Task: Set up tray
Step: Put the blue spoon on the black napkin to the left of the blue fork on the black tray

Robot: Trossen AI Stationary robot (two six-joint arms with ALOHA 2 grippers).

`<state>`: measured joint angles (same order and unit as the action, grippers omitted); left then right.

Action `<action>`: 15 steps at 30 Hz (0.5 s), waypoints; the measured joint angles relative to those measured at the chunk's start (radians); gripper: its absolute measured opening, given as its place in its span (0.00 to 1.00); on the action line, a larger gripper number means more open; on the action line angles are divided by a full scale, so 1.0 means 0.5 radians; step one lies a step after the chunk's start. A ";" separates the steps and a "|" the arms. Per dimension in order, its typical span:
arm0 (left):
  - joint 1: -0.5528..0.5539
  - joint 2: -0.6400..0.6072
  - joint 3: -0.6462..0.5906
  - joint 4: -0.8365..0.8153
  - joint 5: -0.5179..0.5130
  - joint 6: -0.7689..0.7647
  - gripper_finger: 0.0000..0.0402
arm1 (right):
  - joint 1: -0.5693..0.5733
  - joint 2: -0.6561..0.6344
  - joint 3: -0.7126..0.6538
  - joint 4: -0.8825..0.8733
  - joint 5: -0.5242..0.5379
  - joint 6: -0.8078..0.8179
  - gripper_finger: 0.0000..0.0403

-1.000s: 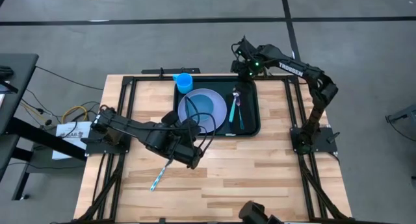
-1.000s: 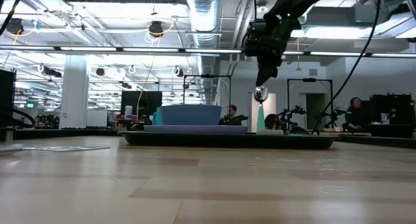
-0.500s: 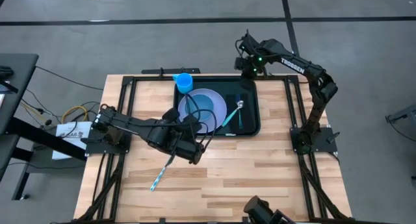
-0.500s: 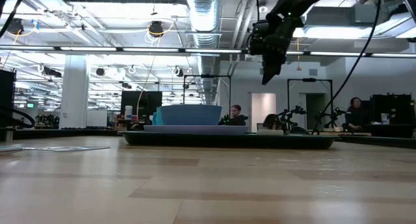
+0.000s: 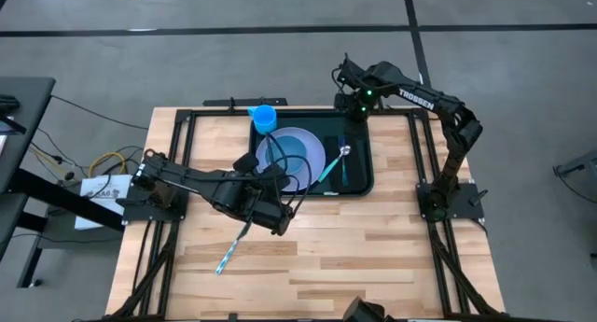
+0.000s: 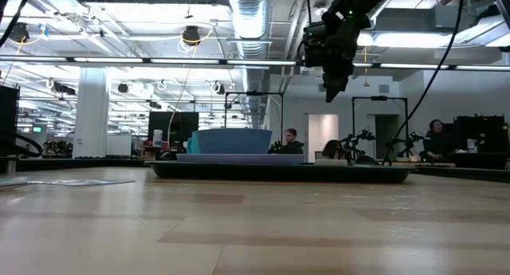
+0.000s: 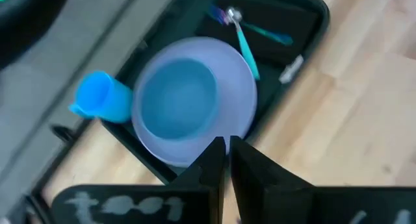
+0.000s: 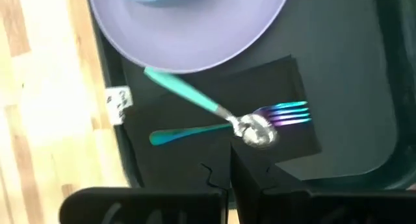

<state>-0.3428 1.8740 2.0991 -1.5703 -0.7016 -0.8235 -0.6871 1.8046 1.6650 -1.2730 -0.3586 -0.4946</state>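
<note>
- Knife (image 5: 229,251) with a teal handle lies nearest on the bare wood of the table (image 5: 373,257), slanted, apart from everything else; nothing holds it
- my left gripper (image 5: 277,224) hangs just past the knife, above the wood short of the tray; its fingers (image 7: 209,160) are pressed together with only a thin slit between them, pinching nothing
- the tray (image 5: 366,163), dark with a raised rim, sits flat at the far middle of the table; in the low view it shows as a long dark slab (image 6: 358,173) on the wood
- on the tray's left part stands a lavender plate (image 5: 310,141) with a blue bowl (image 5: 291,154) in it; a dark cable of my left arm crosses over them in the high view
- a blue cup (image 5: 264,118) stands at the tray's far left corner, just beside the plate; whether it is on the rim or just off it I cannot tell
- on the tray's right part lies a black napkin (image 8: 286,100); a fork (image 8: 224,129) and a spoon (image 8: 208,105), both teal-handled, lie crossed on it, the spoon's handle reaching toward the plate's edge
- a small white label (image 8: 118,102) sits at the tray's edge beside the napkin
- my right gripper (image 5: 347,105) hangs high over the tray's far right edge, well above the cutlery; its fingers (image 8: 250,178) are pressed together and hold nothing
- people sit at desks in the room far behind (image 6: 436,139)
</note>
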 joint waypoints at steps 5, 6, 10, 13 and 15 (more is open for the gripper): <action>0.006 -0.134 -0.002 0.001 -0.265 0.015 0.03 | -0.024 -0.021 -0.011 -0.052 -0.032 -0.015 0.00; 0.010 -0.194 -0.002 0.001 -0.294 0.022 0.03 | -0.035 -0.040 -0.027 -0.014 -0.060 -0.016 0.00; -0.016 -0.402 -0.029 0.023 -0.355 0.249 0.03 | -0.097 -0.182 -0.231 0.271 -0.260 -0.044 0.00; -0.054 -0.530 -0.173 0.161 -0.473 0.412 0.03 | -0.148 -0.338 -0.500 0.513 -0.374 -0.044 0.00; -0.059 -0.632 -0.349 0.285 -0.441 0.514 0.03 | -0.187 -0.455 -0.721 0.676 -0.386 -0.020 0.00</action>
<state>-0.3721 1.5580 1.9246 -1.4276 -0.9220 -0.5664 -0.7805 1.5770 1.3043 -0.9351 -0.5516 -0.5045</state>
